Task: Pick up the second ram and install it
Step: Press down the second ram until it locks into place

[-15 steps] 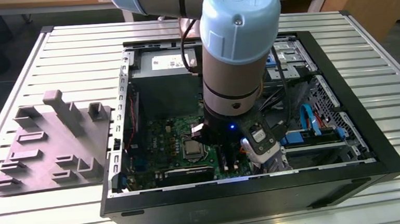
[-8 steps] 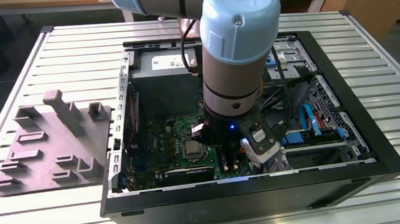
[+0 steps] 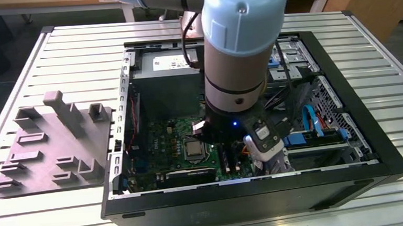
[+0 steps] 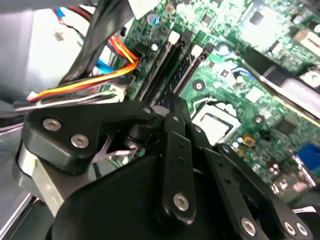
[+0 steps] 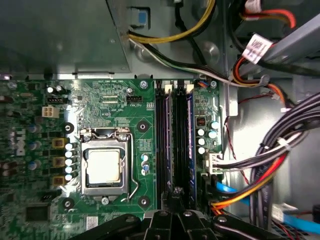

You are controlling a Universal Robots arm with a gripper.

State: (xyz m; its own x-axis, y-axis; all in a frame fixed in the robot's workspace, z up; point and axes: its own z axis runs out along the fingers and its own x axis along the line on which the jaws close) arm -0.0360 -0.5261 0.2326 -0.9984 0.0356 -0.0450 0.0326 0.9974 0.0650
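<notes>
The arm (image 3: 237, 63) reaches straight down into the open computer case (image 3: 352, 177), which lies on its side on the slatted metal table (image 3: 57, 48), centre of the exterior view; its gripper (image 3: 224, 143) sits low over the green motherboard (image 3: 164, 136), right above the memory slots. To the exterior view's left, on the table and apart from the case, rests the grey holder tray (image 3: 46, 149), its blocks standing upright.

In the first wrist view, the processor socket (image 5: 104, 167) sits left of centre with its metal frame and lever around it; just beside it, toward the right of the frame, run the long dark memory slots (image 5: 161, 135), standing vertically in the picture. The second ram (image 5: 190, 140) appears to stand in one of those slots, a slim board seen edge-on with a blue-tinted edge, reaching down to where the gripper's black linkage (image 5: 175, 220) fills the lower edge of the frame; whether it is fully pressed home I cannot tell. Bundles of orange, yellow and black cables (image 5: 260, 180) hang at the right of the frame.

In the second wrist view the gripper's black finger links (image 4: 175, 150) crowd the lower half, with the slots running away toward the upper middle; whether the fingers are clenched on the stick or released from it, I cannot tell.
</notes>
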